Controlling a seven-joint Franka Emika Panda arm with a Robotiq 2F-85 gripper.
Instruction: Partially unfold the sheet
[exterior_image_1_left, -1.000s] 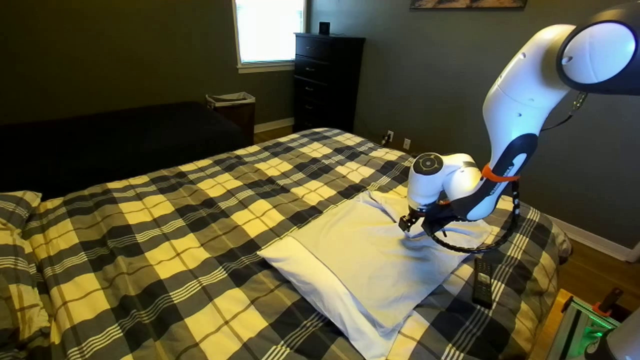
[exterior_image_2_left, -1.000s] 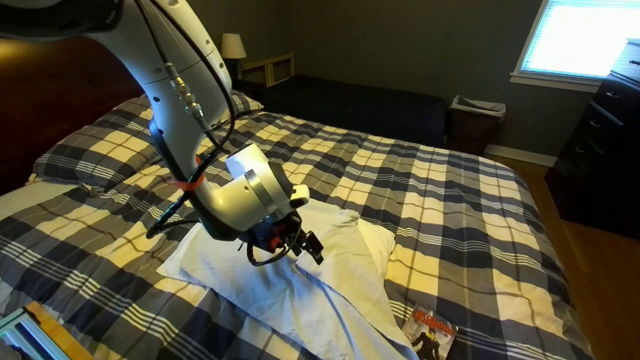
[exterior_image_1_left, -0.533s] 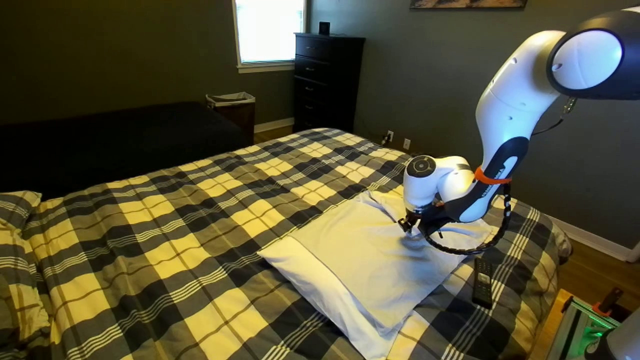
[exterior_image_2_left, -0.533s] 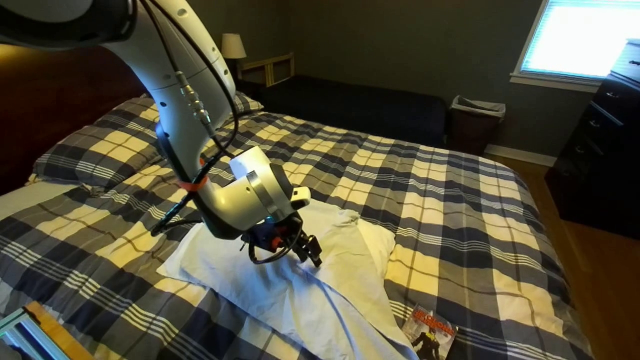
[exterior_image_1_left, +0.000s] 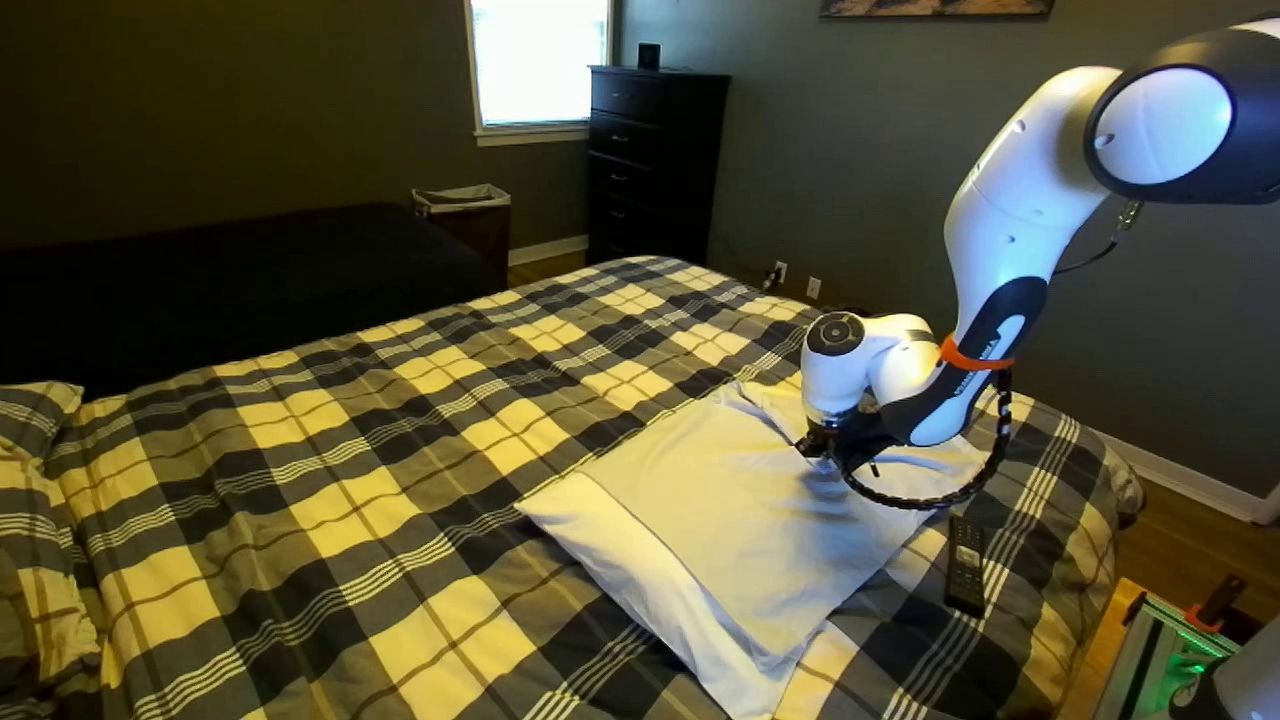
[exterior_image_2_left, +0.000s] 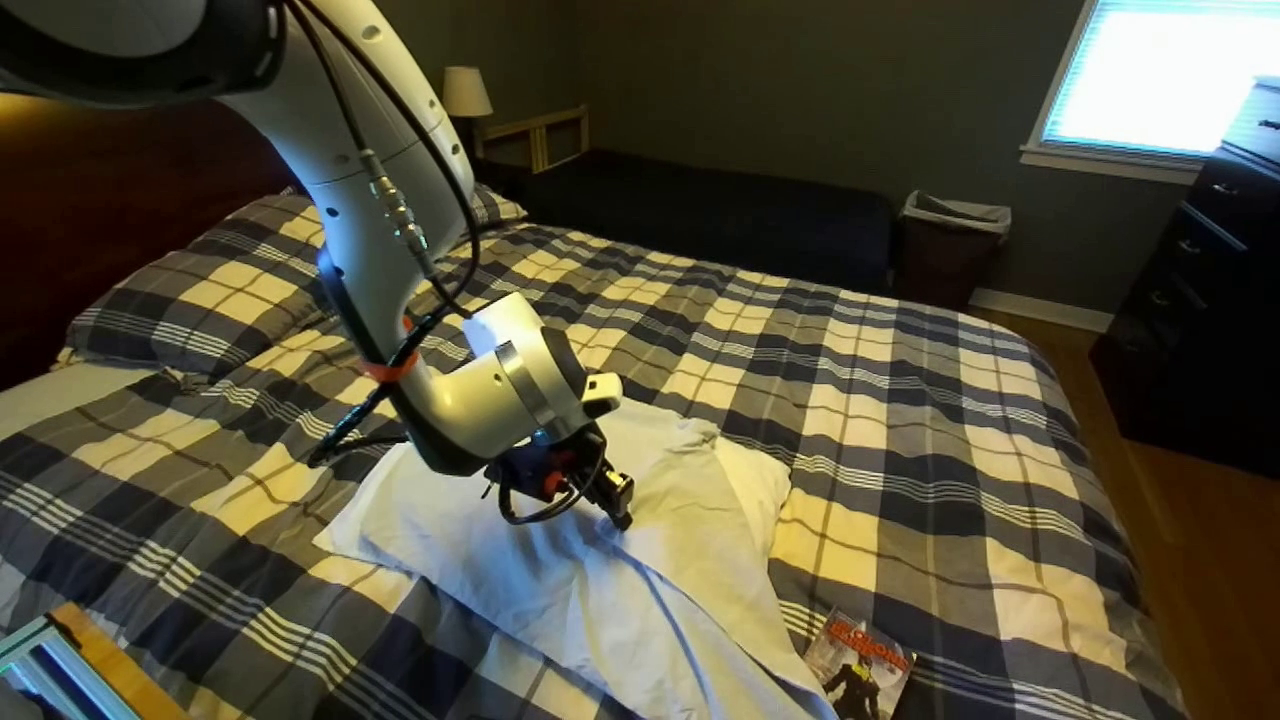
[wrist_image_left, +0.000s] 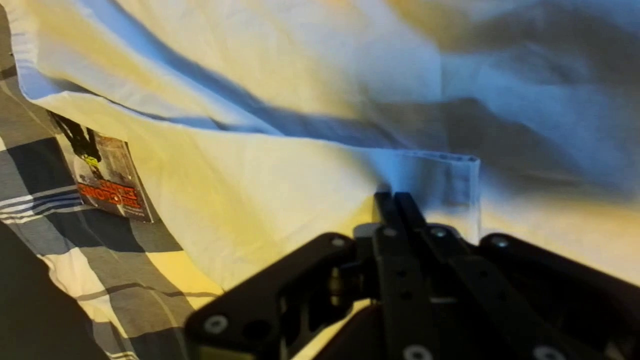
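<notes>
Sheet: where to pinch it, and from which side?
Pinch the sheet at the square hemmed corner of its top flap, probably from above: the edges lie exposed over the lower layer, so a shallow grip should lift mainly the flap.

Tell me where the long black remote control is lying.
In an exterior view, the long black remote control lies at lower right on the yellow and dark plaid bedspread, beside the folded white cloth sheet.

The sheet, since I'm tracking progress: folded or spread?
Partly folded: the wrist view shows an edge and corner of the sheet over another layer.
</notes>
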